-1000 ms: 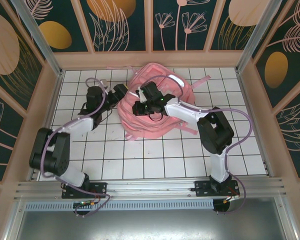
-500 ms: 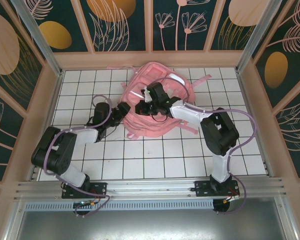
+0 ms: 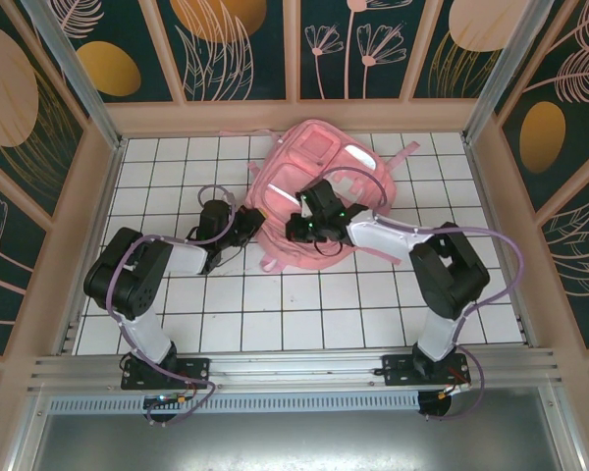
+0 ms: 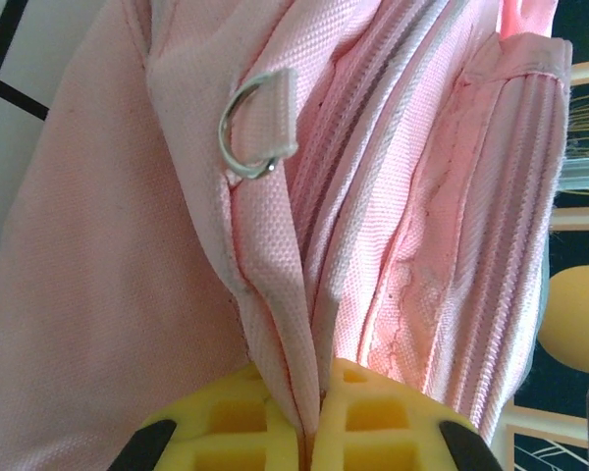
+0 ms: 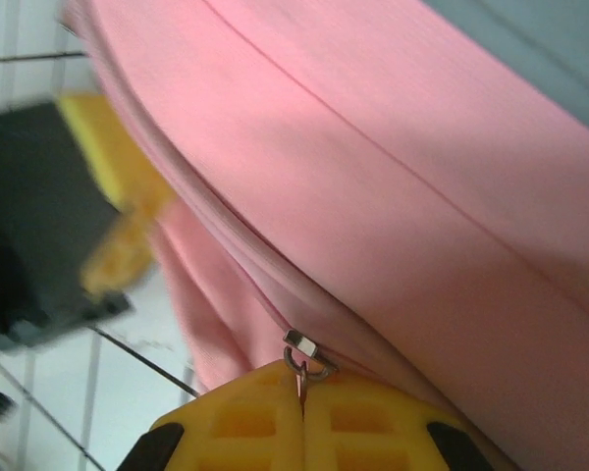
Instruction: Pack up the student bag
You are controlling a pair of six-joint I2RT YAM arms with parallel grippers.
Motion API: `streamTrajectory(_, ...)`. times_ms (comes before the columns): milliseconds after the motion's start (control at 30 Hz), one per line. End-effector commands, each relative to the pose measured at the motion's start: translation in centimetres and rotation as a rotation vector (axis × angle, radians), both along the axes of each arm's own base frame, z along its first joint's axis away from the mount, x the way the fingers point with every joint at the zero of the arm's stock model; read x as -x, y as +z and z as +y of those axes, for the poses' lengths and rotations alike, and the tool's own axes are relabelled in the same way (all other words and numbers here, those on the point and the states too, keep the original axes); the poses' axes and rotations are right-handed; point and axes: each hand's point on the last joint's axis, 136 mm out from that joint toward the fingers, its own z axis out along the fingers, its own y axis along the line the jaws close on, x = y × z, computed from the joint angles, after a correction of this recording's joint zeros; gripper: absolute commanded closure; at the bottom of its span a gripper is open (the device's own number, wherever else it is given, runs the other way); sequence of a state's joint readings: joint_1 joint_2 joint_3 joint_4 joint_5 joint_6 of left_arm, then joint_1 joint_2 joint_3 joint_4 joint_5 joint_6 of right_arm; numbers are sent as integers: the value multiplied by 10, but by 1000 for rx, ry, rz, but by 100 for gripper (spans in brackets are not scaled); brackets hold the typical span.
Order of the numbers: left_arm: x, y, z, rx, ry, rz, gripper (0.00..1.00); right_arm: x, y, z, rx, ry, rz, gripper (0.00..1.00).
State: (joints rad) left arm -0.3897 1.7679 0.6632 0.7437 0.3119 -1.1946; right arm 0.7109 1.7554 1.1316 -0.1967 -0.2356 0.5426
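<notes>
At the student bag's [image 3: 319, 182] left edge, the left gripper [image 4: 309, 417] clamps a fabric fold. At its near edge, the right gripper [image 5: 302, 394] pinches the zipper pull [image 5: 304, 353]. Lying on the tiled table [image 3: 275, 314], the bag looks zipped, so packing seems unstarted.

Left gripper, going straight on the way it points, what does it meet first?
The student bag: the left gripper is shut on a fold of it, and more fabric seems to lie straight ahead.

The 2 arms reach inward, left pincer [image 4: 309, 417] and right pincer [image 5: 302, 412] clamped tight.
</notes>
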Motion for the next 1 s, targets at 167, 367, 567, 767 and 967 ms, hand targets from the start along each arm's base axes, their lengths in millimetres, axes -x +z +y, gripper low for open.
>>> streamTrajectory(167,-42,39,51,5,242,-134,100,62,-51,-118,563,-42,195,100)
streamTrajectory(367,-39,48,55,-12,209,-158,100,25,-26,-219,1135,-177,22,100)
streamTrajectory(567,-32,51,53,-51,155,-160,100,-67,32,-255,1155,-385,-246,100)
streamTrajectory(767,-26,51,62,-100,142,-157,100,-138,79,-221,805,-306,-533,100)
streamTrajectory(967,-32,51,61,-126,112,-140,68,-124,84,-144,348,-32,-415,100)
